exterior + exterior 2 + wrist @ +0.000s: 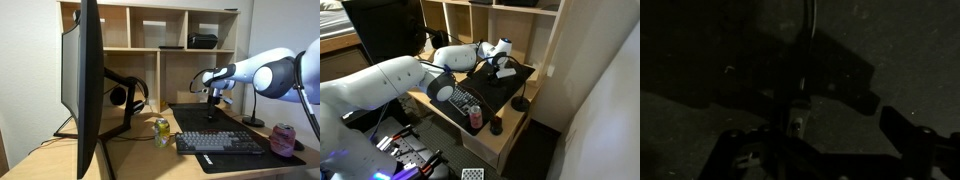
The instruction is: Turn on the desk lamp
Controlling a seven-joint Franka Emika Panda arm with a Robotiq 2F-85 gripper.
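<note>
The desk lamp has a round black base (253, 122) at the far right of the desk, also seen in an exterior view (521, 103), with its thin stem rising behind my arm. My gripper (212, 93) hovers over the black desk mat (195, 115), left of the base; it also shows in an exterior view (503, 66). The wrist view is very dark. There my gripper (820, 135) is open, its fingers wide apart. A thin dark stem (807, 45) runs down between them to a small pale part (795, 122). I cannot tell if the fingers touch it.
A big monitor (85, 85) stands at the left, with black headphones on a stand (128, 95) behind it. A keyboard (220, 142), a pink can (284, 138) and a green can (161, 130) sit on the desk. Wooden shelves (150, 45) line the back.
</note>
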